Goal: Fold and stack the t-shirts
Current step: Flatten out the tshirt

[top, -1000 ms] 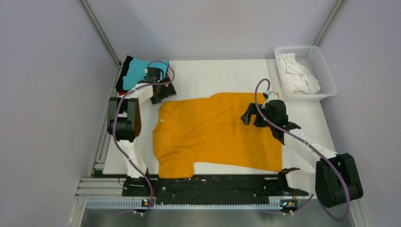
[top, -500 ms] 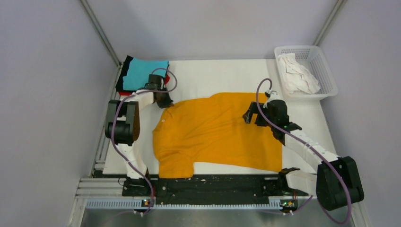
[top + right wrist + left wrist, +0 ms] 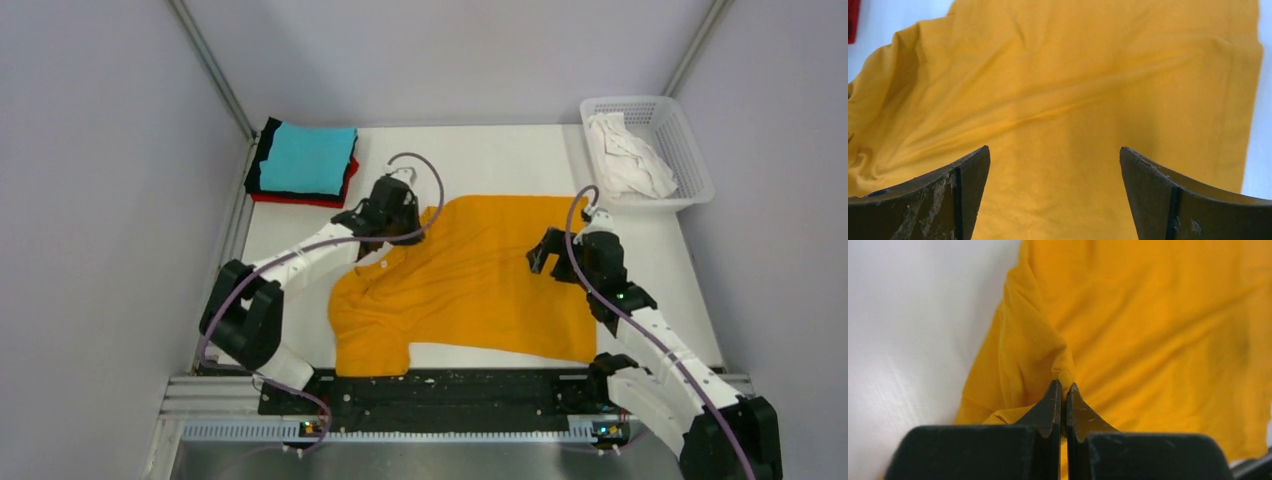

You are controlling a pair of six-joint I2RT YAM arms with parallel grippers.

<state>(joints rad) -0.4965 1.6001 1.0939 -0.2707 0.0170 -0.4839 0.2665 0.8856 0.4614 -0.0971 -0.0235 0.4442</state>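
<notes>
From above, the orange-yellow t-shirt (image 3: 470,285) lay spread across the table (image 3: 480,160), its far-left corner bunched under the left gripper (image 3: 372,235); the right gripper (image 3: 548,262) hovered over the opposite end. At the left wrist, the fingertips (image 3: 1050,400) were pressed together on a thin ridge of cloth; it looked soft, light and limp, probably best pinched at edges or corners. At the right wrist, the fingers (image 3: 965,185) stood wide apart above flat cloth, holding nothing.

No text, label, brand, number or sign is readable in any view; the orange shirt (image 3: 480,280), the folded stack (image 3: 305,160) and the basket (image 3: 692,155) show none.
</notes>
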